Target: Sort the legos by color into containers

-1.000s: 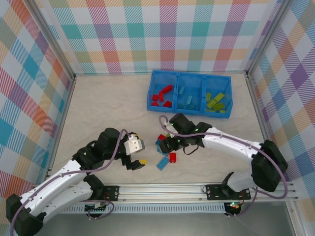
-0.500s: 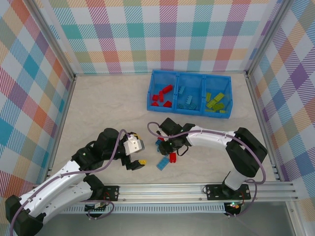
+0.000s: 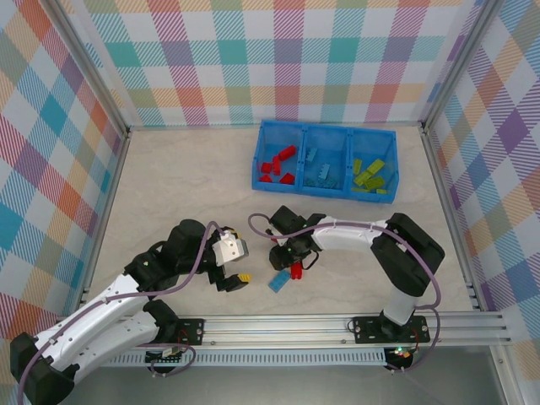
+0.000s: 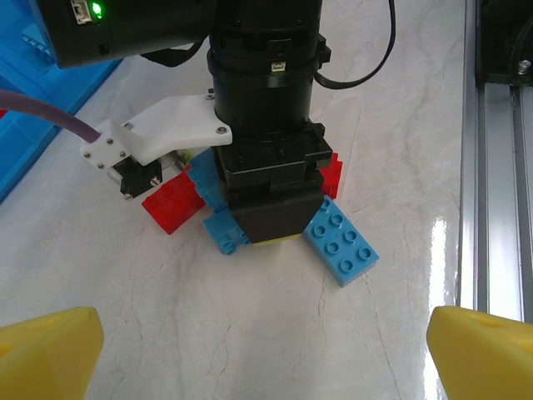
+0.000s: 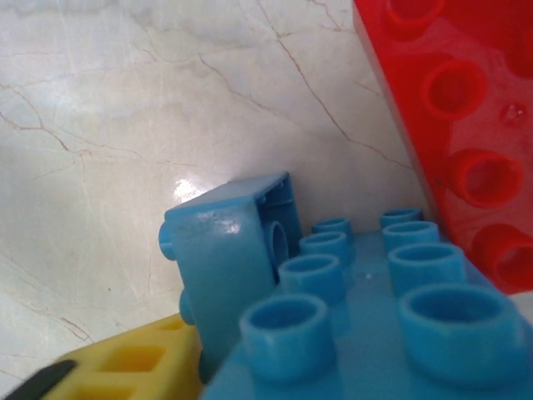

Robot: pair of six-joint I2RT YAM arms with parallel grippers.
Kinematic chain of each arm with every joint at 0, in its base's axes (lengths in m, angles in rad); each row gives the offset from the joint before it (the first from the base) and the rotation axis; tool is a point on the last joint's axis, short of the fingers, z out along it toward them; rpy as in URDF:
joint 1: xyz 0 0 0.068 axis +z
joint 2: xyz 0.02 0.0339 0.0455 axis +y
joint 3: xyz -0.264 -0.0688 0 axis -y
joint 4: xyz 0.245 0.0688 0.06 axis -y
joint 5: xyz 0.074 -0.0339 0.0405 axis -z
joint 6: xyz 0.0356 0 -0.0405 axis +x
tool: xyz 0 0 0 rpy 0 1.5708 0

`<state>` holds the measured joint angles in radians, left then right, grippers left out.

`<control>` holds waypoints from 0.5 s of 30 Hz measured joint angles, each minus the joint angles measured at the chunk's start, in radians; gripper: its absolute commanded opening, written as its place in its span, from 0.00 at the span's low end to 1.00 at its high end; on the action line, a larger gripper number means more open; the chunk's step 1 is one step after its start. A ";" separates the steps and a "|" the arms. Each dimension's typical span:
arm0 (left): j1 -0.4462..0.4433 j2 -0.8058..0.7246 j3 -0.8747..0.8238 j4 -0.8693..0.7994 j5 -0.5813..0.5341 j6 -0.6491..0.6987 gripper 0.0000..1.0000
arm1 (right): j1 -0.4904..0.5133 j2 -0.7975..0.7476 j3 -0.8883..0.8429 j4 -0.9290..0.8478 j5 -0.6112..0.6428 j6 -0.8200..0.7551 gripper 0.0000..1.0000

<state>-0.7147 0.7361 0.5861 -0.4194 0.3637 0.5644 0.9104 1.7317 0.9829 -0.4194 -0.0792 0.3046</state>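
My left fingers (image 4: pixel 50 346) stand spread wide, holding nothing, near the surface's (image 3: pixel 186 177) front edge. Loose legos (image 3: pixel 285 272) lie clustered front centre. My right fingers (image 5: pixel 125 373) are down on that cluster, against a blue brick (image 5: pixel 358 333); I cannot tell their grip. The containers (image 3: pixel 256 164) sit at the far edge, right of centre.

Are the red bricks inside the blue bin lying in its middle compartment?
No, the red bricks there lie in the left compartment, while the middle compartment holds light blue bricks.
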 measured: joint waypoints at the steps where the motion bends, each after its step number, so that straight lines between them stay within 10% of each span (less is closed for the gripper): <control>1: 0.000 0.000 0.000 0.000 -0.002 0.000 1.00 | 0.000 -0.001 0.005 0.000 0.002 0.000 0.28; 15: 0.000 -0.014 0.000 0.001 -0.007 0.000 1.00 | -0.037 -0.291 -0.005 0.092 0.025 0.002 0.16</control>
<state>-0.7147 0.7219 0.5861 -0.4187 0.3569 0.5648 0.8738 1.4403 0.9779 -0.3275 -0.0540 0.3065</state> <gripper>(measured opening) 0.998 0.247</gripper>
